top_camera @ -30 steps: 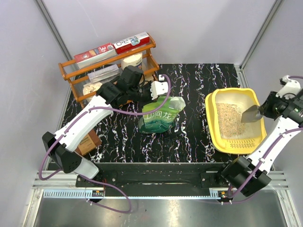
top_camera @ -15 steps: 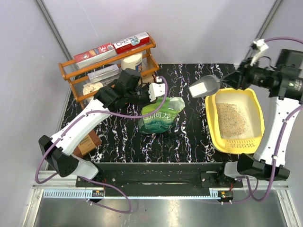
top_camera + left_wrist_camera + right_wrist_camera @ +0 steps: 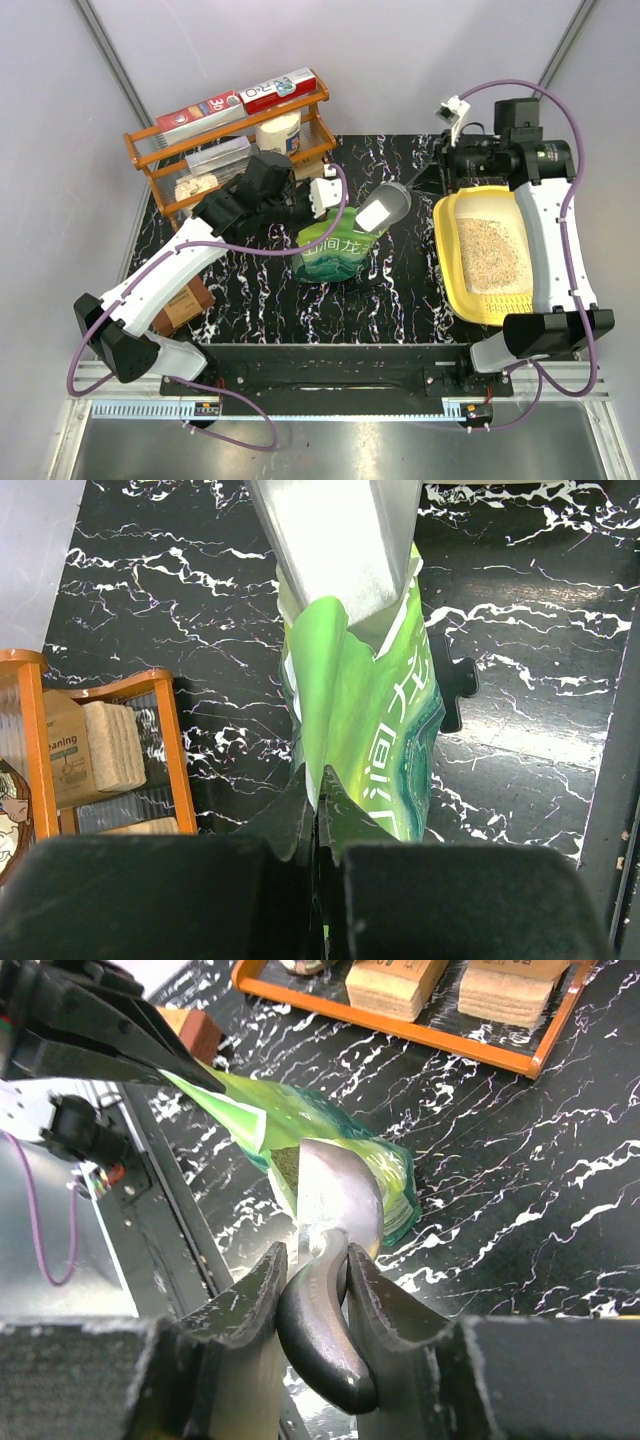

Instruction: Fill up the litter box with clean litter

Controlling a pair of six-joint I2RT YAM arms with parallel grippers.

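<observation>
From above, the job looks partly done. The litter box (image 3: 443,245) sits just beside the right pincer (image 3: 440,172), on the side of its arm's base. It holds a thin patch of clean litter (image 3: 492,252) in the middle, with pale bare floor showing around it, so I judge that more loads are needed. This pincer is closed on the handle of the grey scoop (image 3: 383,208), which reaches out in front of it to the mouth of the green pouch (image 3: 335,255). I see no granules on the scoop. The left pincer (image 3: 322,192) is pressed together on the pouch's top edge and holds it up, so the pouch hangs just in front of it and the litter box lies well apart, beyond the pouch. The box is smooth yellow plastic, shallow, with rounded corners and a wide rim, and the litter is fine and sandy, a pale tan.

In the left wrist view, the black fingers pinch a fold of the pouch. The film is glossy and creased, green with white characters. The flat, dull, pale scoop blade comes down into the opening on the far side from the fingers.

In the right wrist view, the two fingers clamp a dark, shiny, rounded handle. The smooth, curved bowl beyond them rests at the pouch's mouth. A brownish patch inside may be litter, but I cannot tell for sure.
</observation>
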